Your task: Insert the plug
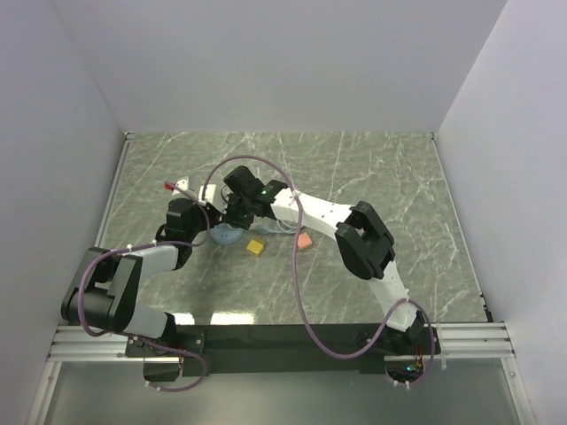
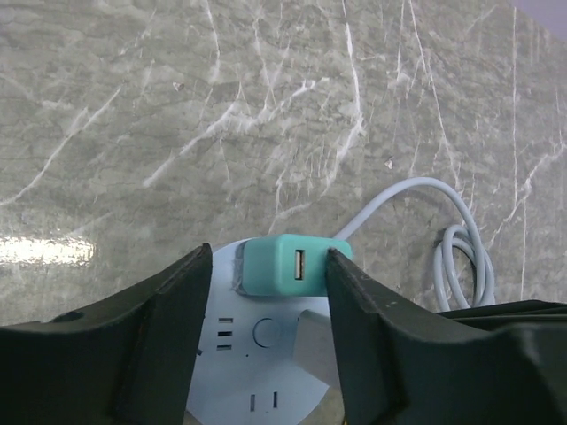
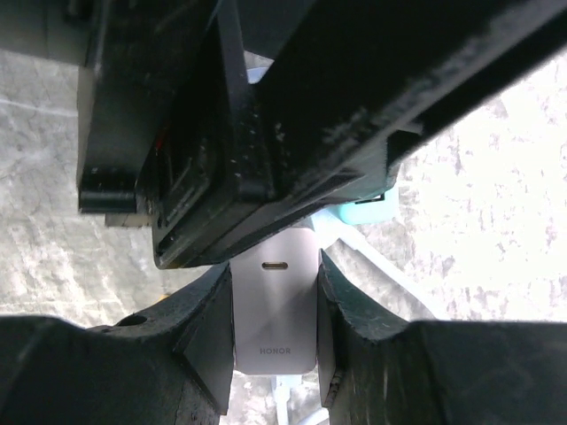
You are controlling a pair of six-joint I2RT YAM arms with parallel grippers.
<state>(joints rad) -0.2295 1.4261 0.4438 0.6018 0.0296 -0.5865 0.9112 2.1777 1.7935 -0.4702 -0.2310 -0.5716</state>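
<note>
A round pale-blue socket hub [image 2: 252,372] lies on the marble table, also seen in the top view [image 1: 225,235]. A teal USB charger [image 2: 288,264] is plugged into its far side. My left gripper [image 2: 266,354] straddles the charger with its fingers [image 2: 151,345] open on both sides. My right gripper [image 3: 275,310] is shut on a white HONOR plug [image 3: 275,305] and holds it over the hub's right part, where it shows in the left wrist view [image 2: 312,341]. Its prongs are hidden. Both grippers meet over the hub in the top view, left [image 1: 205,226] and right [image 1: 237,212].
The hub's white cable [image 2: 461,239] loops on the table to the right. A yellow block [image 1: 256,247] and a pink block [image 1: 304,240] lie just right of the hub. A small red-and-white part of the arm itself shows behind the left gripper.
</note>
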